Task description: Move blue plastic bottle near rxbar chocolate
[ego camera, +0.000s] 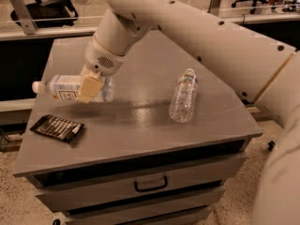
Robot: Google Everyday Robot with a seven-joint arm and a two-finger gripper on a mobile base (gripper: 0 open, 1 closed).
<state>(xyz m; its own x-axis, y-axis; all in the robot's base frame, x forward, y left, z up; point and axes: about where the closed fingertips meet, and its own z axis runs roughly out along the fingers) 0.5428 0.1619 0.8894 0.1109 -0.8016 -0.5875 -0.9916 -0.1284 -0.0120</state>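
My gripper (90, 88) is opening around the blue plastic bottle (65, 87), a clear bottle with a white and pale-blue label and a white cap pointing left. The bottle is sideways above the left part of the grey table (140, 125). The rxbar chocolate (57, 128), a flat dark bar with white lettering, lies on the table near its front left corner, below and slightly left of the bottle.
A clear ribbed bottle (183, 96) with a narrow red-marked label stands upright at the table's right centre. The table has drawers (150, 184) in front. Office chairs stand behind the table.
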